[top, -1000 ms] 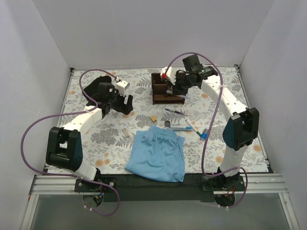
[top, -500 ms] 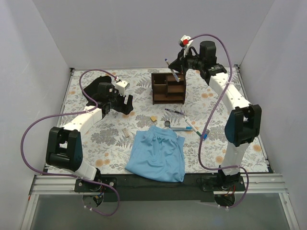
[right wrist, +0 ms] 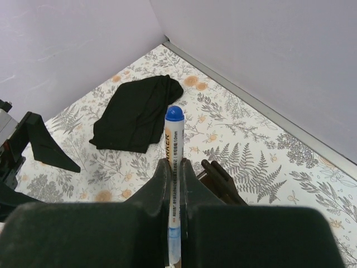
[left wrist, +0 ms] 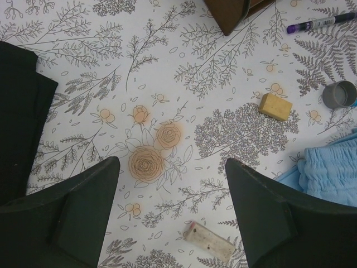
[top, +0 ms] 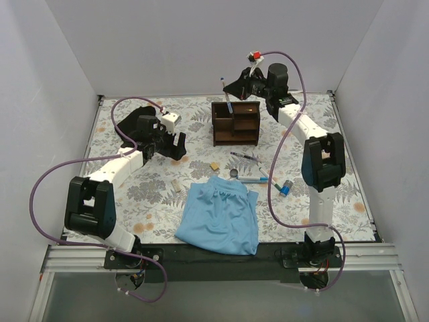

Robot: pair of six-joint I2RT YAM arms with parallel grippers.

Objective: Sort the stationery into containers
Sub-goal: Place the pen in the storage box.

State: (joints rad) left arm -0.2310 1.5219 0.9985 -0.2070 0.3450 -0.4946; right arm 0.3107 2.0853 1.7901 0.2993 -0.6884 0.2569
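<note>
1. the right end effector is clamped on a blue-capped white marker, with the cap end out past the fingertips. it hangs above the organizer at 12 o'clock on the counter.
2. the left end effector hangs wide and empty at 9 o'clock, beside the black cloth. a tan eraser lies at its 4 o'clock.
3. risk: the marker sits tilted over the slots — lowered off-line, its tip could catch a divider, slip in the grip, or shove the organizer.
4. risk: the pens at the organizer's 5 o'clock are thin — they may roll when pinched.
</note>
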